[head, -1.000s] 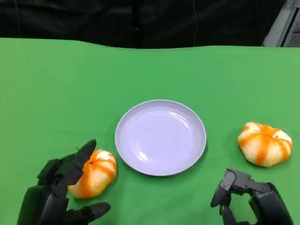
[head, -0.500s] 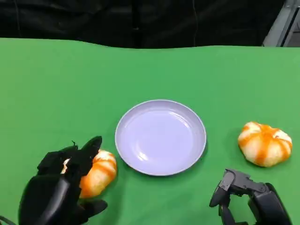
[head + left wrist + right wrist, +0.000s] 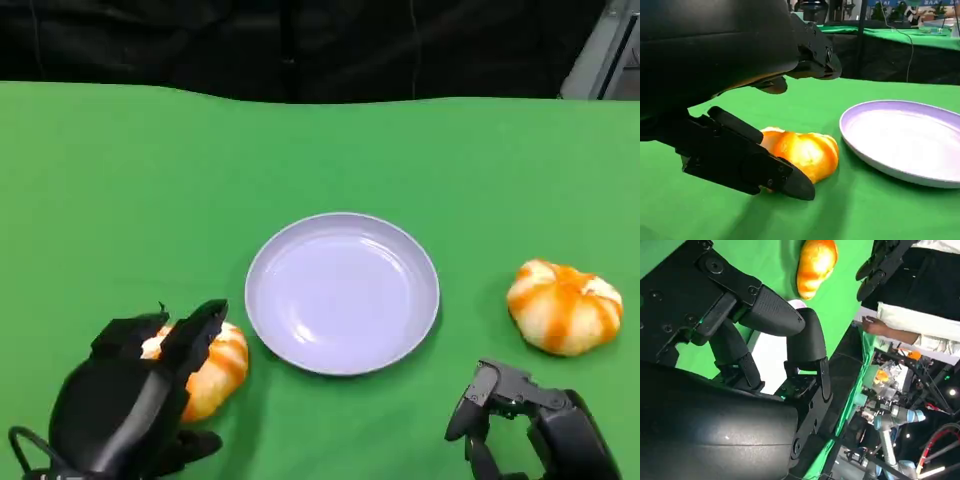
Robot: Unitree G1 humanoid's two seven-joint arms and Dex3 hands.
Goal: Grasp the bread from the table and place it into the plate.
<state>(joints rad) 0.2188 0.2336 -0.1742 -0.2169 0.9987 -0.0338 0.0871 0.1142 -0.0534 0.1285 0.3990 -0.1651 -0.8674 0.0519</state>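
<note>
The left hand [image 3: 135, 400] is open over the bun [image 3: 210, 368], which lies flat beside the plate [image 3: 342, 292]. A second bun [image 3: 565, 307] lies right of the plate. The right hand [image 3: 525, 420] is curled, holding nothing.

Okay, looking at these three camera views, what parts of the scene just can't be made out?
- Head view: the left hand covers much of the near bread, so the bread's full shape is unclear.
- Left wrist view: the plate is cut off by the picture's edge.
- Head view: the right hand runs off the picture's edge; its curled fingers seem to hold nothing.
- Right wrist view: the person is cut off.
</note>
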